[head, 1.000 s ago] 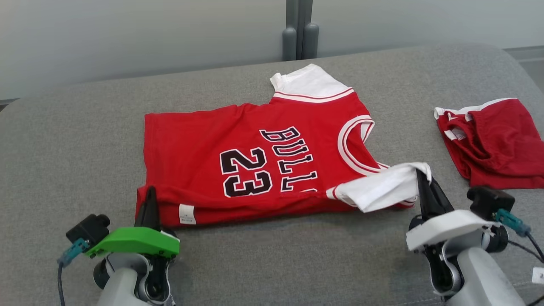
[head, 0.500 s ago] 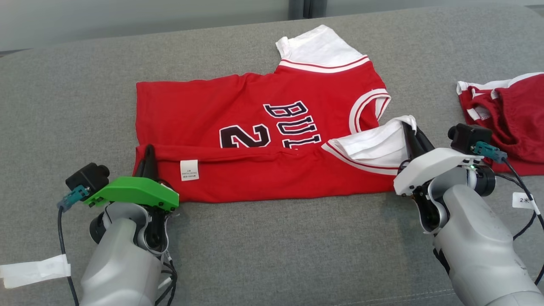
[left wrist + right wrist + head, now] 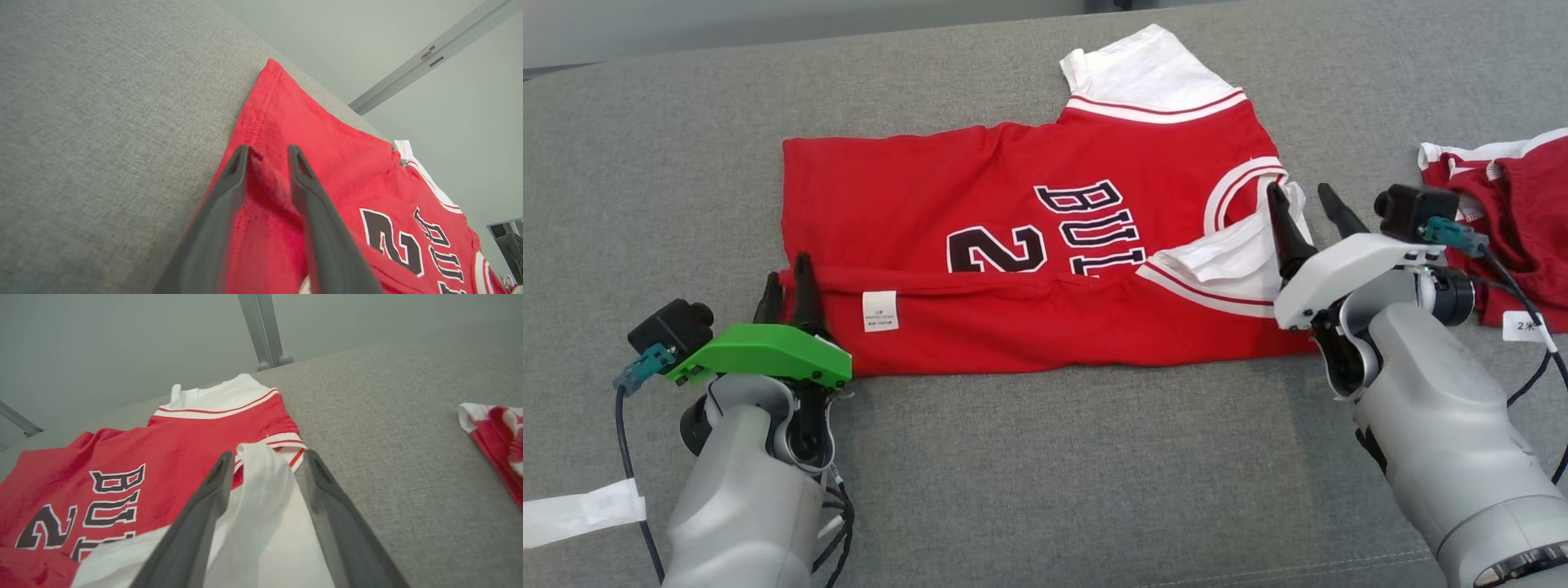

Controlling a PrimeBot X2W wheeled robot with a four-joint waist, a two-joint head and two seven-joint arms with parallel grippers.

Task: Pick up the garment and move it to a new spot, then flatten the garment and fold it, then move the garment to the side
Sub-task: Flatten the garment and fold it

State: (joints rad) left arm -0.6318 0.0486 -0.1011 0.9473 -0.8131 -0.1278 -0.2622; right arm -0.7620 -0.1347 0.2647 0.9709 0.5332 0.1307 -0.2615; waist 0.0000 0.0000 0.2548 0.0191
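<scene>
The garment (image 3: 1013,245), a red jersey with black lettering and white sleeves, lies on the grey cushion (image 3: 1054,457), its near edge folded over onto its front. My left gripper (image 3: 787,269) stands at the folded hem's left corner, its jaws parted. In the left wrist view a ridge of red cloth (image 3: 265,183) still stands between the left gripper's (image 3: 268,151) spread fingers. My right gripper (image 3: 1298,189) is open at the near white sleeve (image 3: 1241,253). That sleeve (image 3: 261,486) hangs loose between the right gripper's (image 3: 268,455) wide fingers.
A second red and white garment (image 3: 1511,220) lies crumpled at the cushion's right edge, also in the right wrist view (image 3: 494,433). A white tape strip (image 3: 580,510) sits at the lower left. A grey post (image 3: 261,330) stands behind the cushion.
Both grippers carried the jersey's near edge and sleeve over onto its front, then went from shut to open, letting go of the cloth. The head camera has tilted downward.
</scene>
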